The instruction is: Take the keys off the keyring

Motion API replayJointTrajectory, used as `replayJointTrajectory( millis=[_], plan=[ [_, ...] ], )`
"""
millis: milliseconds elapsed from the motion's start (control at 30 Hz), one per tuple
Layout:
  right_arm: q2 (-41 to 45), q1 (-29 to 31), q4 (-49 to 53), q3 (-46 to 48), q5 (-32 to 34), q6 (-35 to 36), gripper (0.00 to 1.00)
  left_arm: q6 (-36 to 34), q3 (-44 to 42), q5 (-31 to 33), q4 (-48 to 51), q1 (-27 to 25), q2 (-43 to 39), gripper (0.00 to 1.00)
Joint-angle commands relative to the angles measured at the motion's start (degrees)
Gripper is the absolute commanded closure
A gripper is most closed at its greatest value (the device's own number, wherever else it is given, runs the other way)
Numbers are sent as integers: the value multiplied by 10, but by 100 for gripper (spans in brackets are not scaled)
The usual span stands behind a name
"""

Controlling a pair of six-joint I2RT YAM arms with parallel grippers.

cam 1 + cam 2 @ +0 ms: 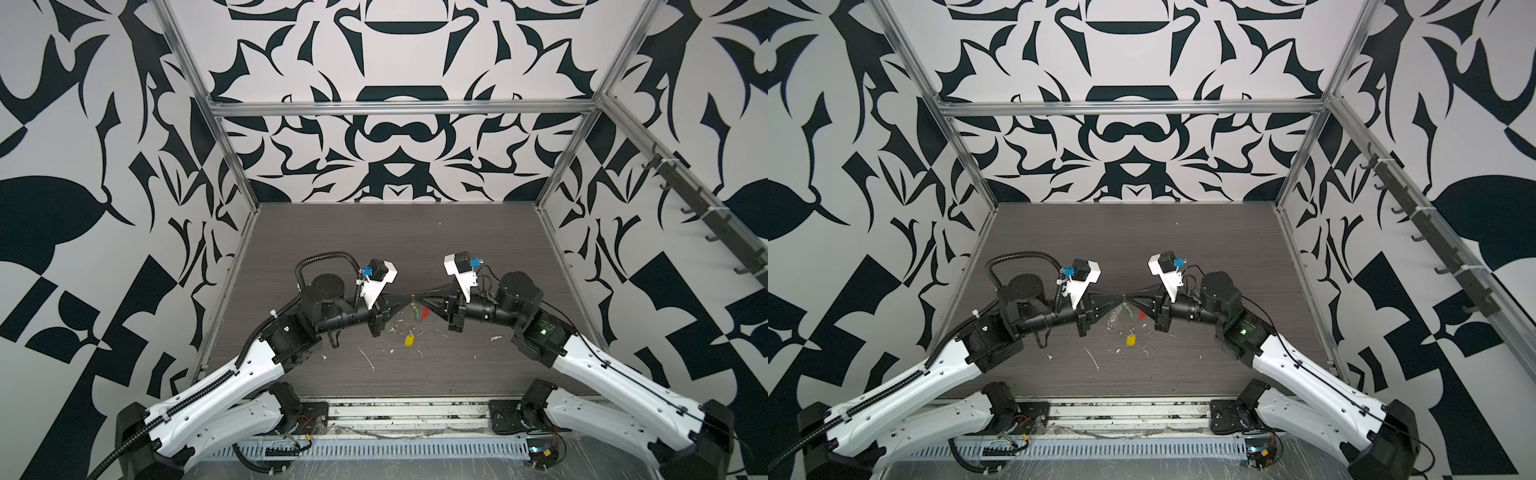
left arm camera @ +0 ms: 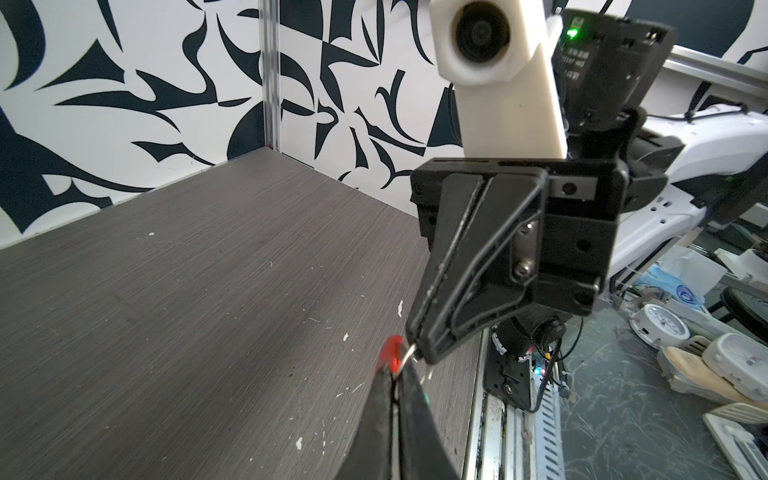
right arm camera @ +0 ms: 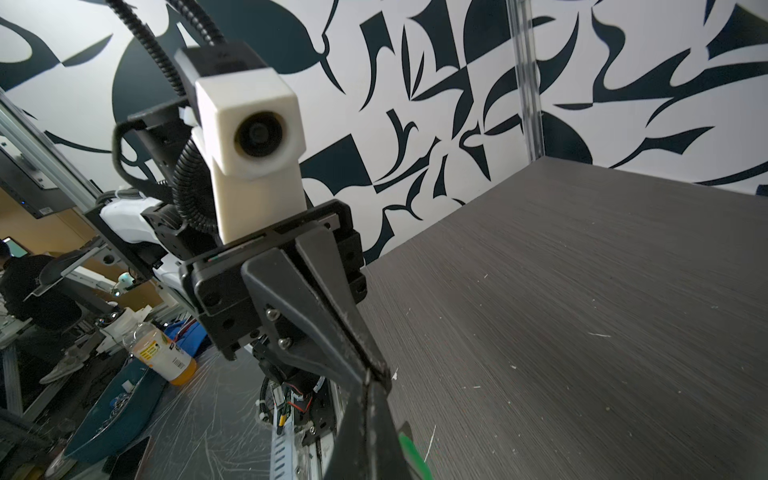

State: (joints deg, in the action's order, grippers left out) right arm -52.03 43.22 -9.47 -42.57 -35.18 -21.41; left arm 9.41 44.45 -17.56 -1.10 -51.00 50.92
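Nearest, yellow-tagged key (image 1: pixel 409 340) at 6 o'clock of the keyring (image 1: pixel 424 312), over the table (image 1: pixel 374 241); green tag (image 3: pixel 409 451) glimpsed in the right wrist view. Farther, at the hoop's 12 o'clock, left claw (image 1: pixel 409 296) and right claw (image 1: pixel 417 296) tip to tip, both pinched shut on its wire.

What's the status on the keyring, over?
Left gripper and right gripper shut on keyring, tip to tip. Yellow-tagged key below it. Nothing blocking.
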Motion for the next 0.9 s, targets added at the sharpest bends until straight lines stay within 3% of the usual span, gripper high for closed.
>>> replayJointTrajectory(
  millis=[0,67,167,333,467,633,867],
  plan=[
    [-22,6,93,-50,-30,46,100,0,2,-22,-17,-4,-7,90],
    [-31,6,127,-72,-34,66,100,1,3,-25,-13,-4,-6,91],
    [-42,6,154,-96,-29,79,100,2,3,-33,-12,-4,-7,100],
    [-55,6,136,-112,-36,53,100,12,2,-30,-27,-4,-9,100],
    [-49,6,108,-108,-3,27,100,46,-12,-1,-75,-4,-14,100],
    [-11,6,4,-51,35,-18,73,92,-48,53,-154,-5,-26,100],
    [33,7,-152,38,102,-71,68,137,-88,87,-241,-5,-40,100]
  ],
)
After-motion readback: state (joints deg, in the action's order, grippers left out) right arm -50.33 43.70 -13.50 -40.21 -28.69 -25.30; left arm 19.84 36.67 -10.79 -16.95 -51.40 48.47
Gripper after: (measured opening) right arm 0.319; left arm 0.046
